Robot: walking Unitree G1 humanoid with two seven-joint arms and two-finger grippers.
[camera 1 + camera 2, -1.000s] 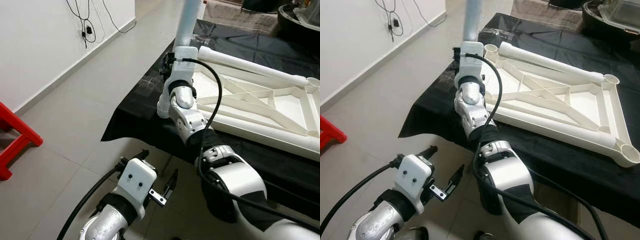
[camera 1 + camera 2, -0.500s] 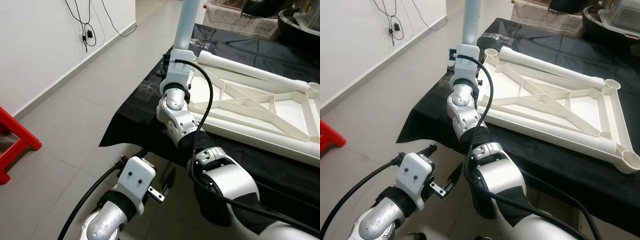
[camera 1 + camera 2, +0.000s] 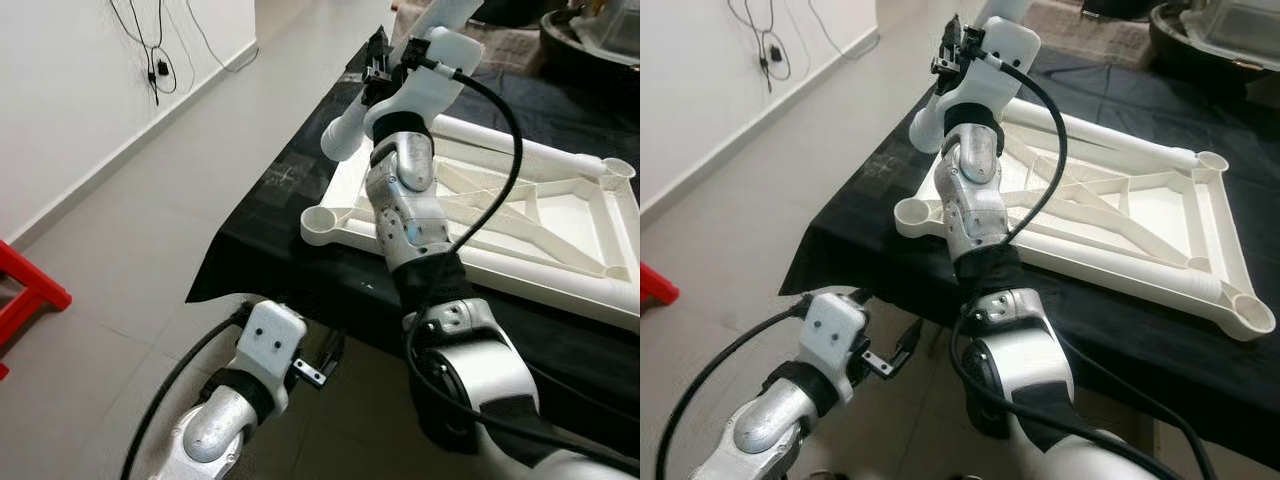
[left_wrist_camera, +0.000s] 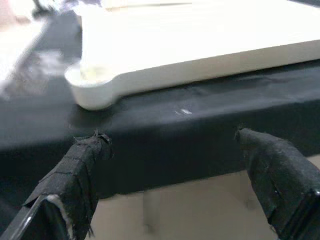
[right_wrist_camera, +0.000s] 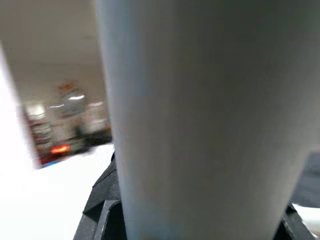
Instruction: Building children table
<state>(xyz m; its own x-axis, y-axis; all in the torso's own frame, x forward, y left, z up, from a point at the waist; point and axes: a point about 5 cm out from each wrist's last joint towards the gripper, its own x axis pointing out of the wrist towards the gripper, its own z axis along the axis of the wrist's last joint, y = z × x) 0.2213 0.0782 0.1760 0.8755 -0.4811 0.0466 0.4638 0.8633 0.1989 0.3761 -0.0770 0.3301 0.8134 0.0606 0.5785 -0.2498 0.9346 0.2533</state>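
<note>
Early stage: tabletop frame (image 3: 520, 215) lies upside down on the bench (image 3: 290, 240), no legs fitted; right hand (image 3: 385, 60) clamps one leg (image 5: 200, 115) above it, left hand (image 4: 175, 165) idle, fingers apart.

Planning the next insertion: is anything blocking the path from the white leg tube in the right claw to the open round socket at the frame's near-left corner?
Nothing visible. The round corner socket of the white plastic table frame lies open; the white leg tube hangs tilted above it.
</note>
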